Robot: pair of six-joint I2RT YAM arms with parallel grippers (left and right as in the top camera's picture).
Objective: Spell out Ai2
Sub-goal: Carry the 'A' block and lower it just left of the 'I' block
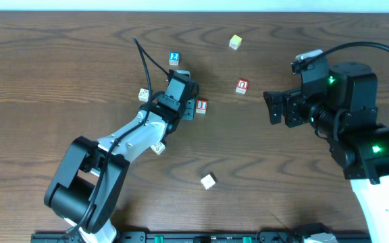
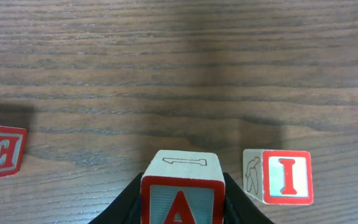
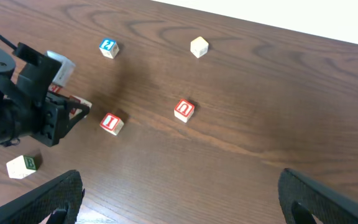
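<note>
My left gripper (image 1: pixel 186 102) is shut on a red-framed "A" block (image 2: pixel 182 190), which fills the bottom of the left wrist view. The arm hides this block in the overhead view. A red "I" block (image 2: pixel 284 176) stands just right of it with a small gap, and it also shows in the overhead view (image 1: pixel 201 106) and the right wrist view (image 3: pixel 110 123). A blue "2" block (image 1: pixel 174 58) lies farther back on the table and also shows in the right wrist view (image 3: pixel 109 47). My right gripper (image 1: pixel 275 108) is open and empty, well to the right, above bare wood (image 3: pixel 182 205).
A red "C" block (image 2: pixel 2 151) sits left of the held block. Other loose blocks lie about: a red one (image 1: pixel 242 86), a cream one (image 1: pixel 235 42), one under the left arm (image 1: pixel 144 94) and one near the front (image 1: pixel 209 181).
</note>
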